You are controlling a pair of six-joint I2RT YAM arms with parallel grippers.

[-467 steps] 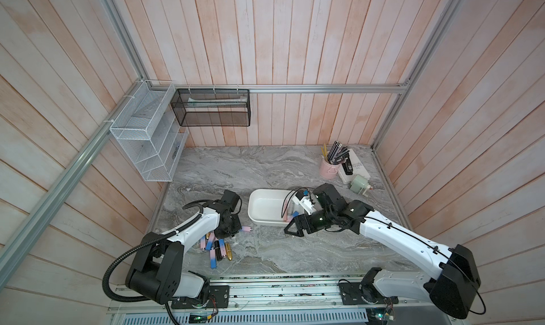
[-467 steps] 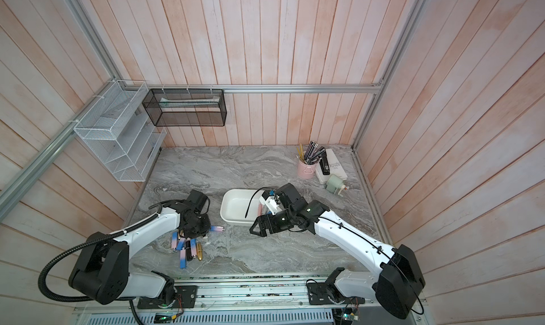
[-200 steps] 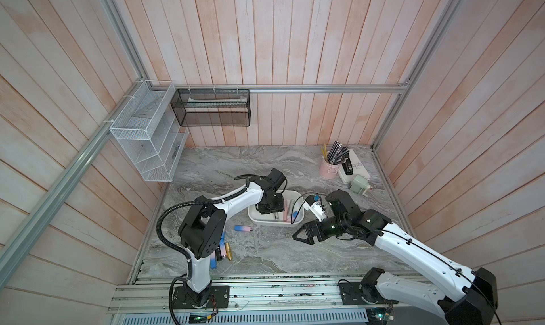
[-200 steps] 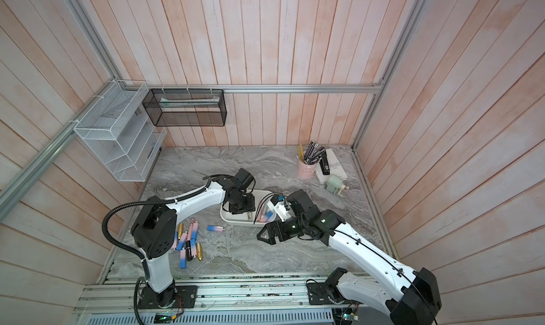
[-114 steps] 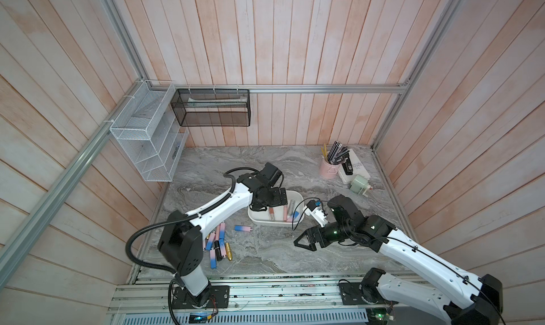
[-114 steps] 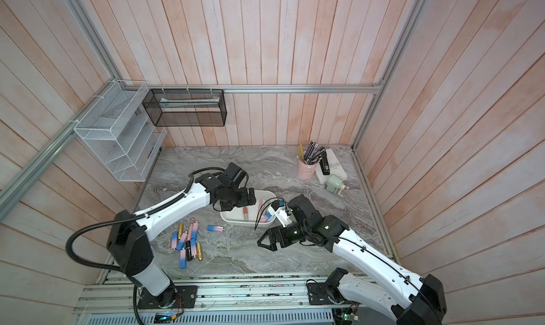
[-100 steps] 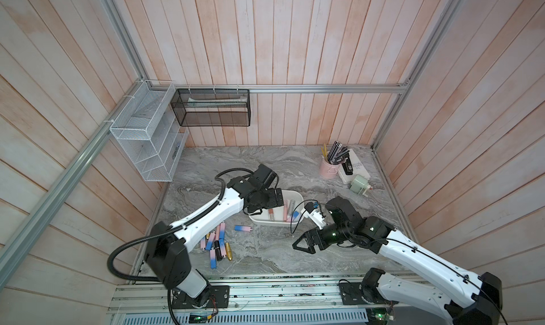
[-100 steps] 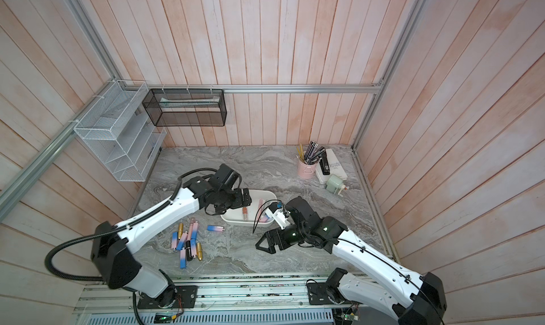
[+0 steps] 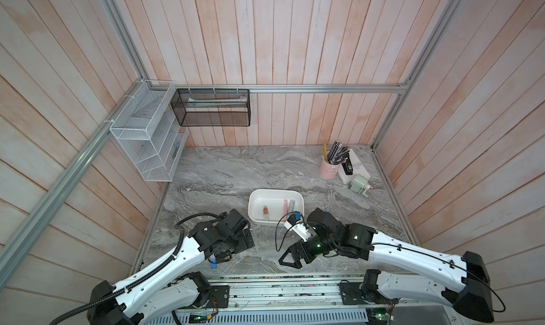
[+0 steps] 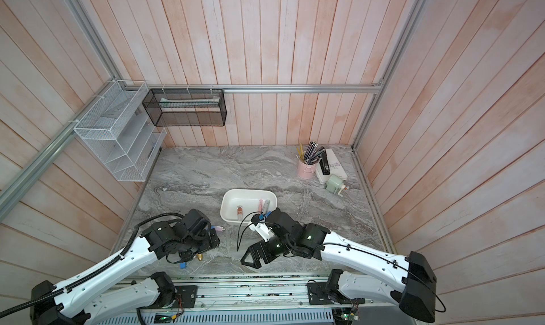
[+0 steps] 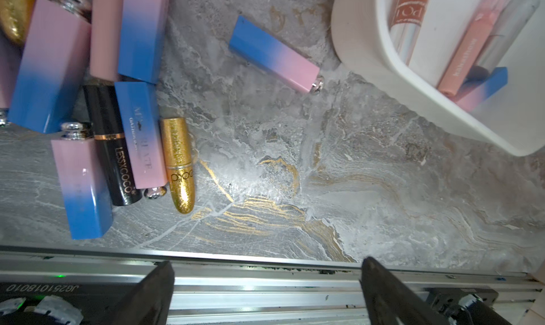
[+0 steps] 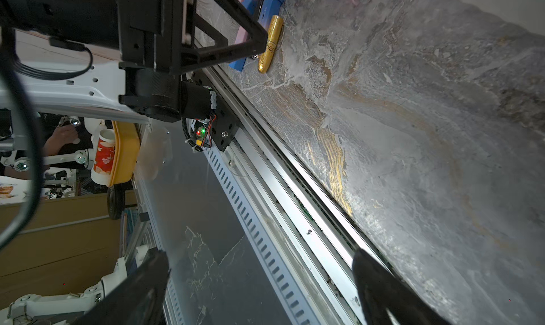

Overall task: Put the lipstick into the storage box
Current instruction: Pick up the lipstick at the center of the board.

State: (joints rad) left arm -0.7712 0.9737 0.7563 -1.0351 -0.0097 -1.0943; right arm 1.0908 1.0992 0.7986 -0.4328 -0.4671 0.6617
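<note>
Lone lipstick (image 11: 272,53) clear both sides; lipstick pile (image 11: 103,102) packed tight.

The storage box (image 9: 259,198) is plain white. The desk (image 9: 236,173) is grey marble veined white (with gold streaks near the front). The gradient lipstick (image 11: 274,53) fades blue to pink; the glitter lipstick (image 11: 178,164) is gold, the black lipstick (image 11: 110,149) gold-lettered.
</note>
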